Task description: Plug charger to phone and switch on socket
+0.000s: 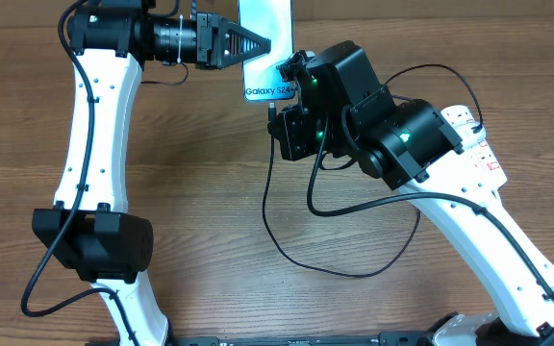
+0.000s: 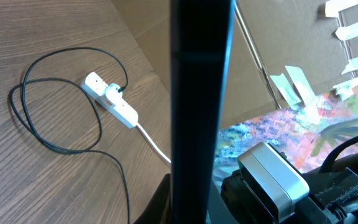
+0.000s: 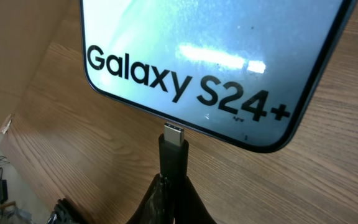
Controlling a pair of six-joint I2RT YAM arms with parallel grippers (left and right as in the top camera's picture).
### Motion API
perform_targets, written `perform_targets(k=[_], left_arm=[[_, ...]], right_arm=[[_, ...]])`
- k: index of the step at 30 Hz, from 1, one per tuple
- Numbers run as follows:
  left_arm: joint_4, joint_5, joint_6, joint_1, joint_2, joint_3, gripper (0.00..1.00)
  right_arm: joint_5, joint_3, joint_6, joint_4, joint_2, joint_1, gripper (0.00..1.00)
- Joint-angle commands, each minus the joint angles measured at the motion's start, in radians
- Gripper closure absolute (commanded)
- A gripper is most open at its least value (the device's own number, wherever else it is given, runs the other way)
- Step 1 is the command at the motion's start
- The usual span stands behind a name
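Phone, a slim rectangular handset with a pale blue-teal screen reading "Galaxy S24+" [image 3: 216, 50], is held up above the brown wooden table [image 3: 303, 180], near its far edge in the overhead view. The left gripper [image 1: 255, 45] is clenched on its side.

Right at the phone's bottom edge sits the small metal connector tip [image 3: 173, 134] of the long thin black charger cable [image 1: 264, 202]. The tip is just short of the port, and bright metal shows between the connector's black body and the phone, so I'd judge it not yet inserted. The right gripper [image 3: 173, 186] grasps the black connector body from below, lined up with the port.

Further out, the cable trails off in loose loops across the table to the white elongated power strip [image 2: 120, 107]. There, in the left wrist view, it ends at a plug [image 2: 112, 93] standing in one outlet. That end looks done.

From here, I'd say the mating is the step in hand and not yet done. What is left is a push of the connector into the port, then a free claw going to the strip's switch. The pictures are too small to tell whether that switch is on or off, and no claw is near it.
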Motion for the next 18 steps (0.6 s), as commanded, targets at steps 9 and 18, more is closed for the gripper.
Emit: perform_targets(k=[9,18], left_arm=[[0.007,0.060,0.023,0.002,-0.003,0.011,0.96],[0.008,0.087,0.031,0.002,-0.003,0.011,0.96]], right_arm=[[0.006,0.031,0.004,0.011,-0.018,-0.002,0.96],[0.005,0.031,0.016,0.020,-0.018,-0.002,0.96]])
